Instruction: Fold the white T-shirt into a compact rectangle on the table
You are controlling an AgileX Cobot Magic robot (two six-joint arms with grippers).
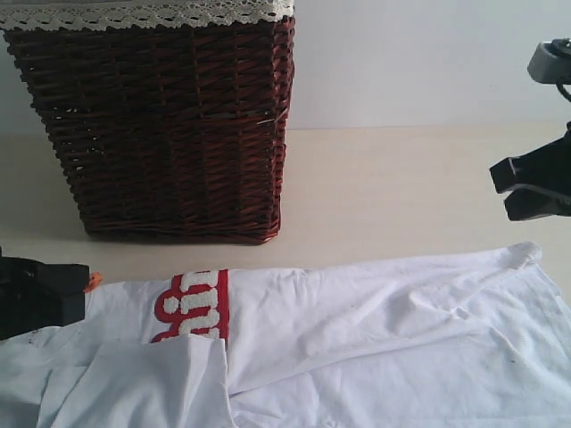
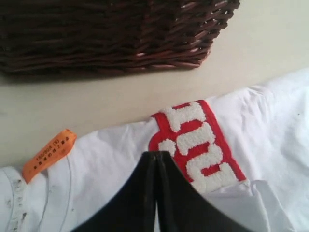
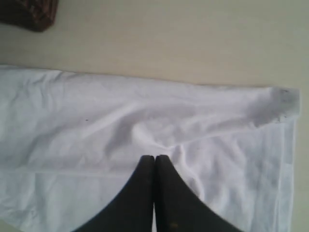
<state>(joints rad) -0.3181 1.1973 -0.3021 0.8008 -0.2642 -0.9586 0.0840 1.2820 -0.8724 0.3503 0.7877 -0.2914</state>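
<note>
Right now, your only container is the dark wicker basket point(image 1: 161, 125), standing upright on the desk point(image 1: 401, 187) towards the back left, against the pale wall point(image 1: 419, 62). White lace trim point(image 1: 143, 12) runs along its top rim. None of the views looks down into it, so you cannot tell what it holds.

The white T-shirt point(image 1: 375, 339) lies outside the basket, on the desk just in front of it, with a strip of bare desk between cloth and wicker. It stretches across most of the near side. At the left a flap of cloth is folded over the body and hides the lower part of the red-outlined lettering point(image 2: 198, 145). The orange neck tag point(image 2: 49, 153) sticks out at the shirt's far-left edge, on the side nearest the basket. One sleeve point(image 3: 231, 104) runs out long to the right, and its cuff looks slightly grey.

Your left tool point(image 2: 155, 153) sits at the left edge, low over the collar area near the tag, its jaws pressed tight together; whether any cloth is pinched, you cannot tell. Your right tool point(image 3: 154, 157) is raised over the right side of the desk, above the shirt near the sleeve, with its jaws likewise fully closed.
</note>
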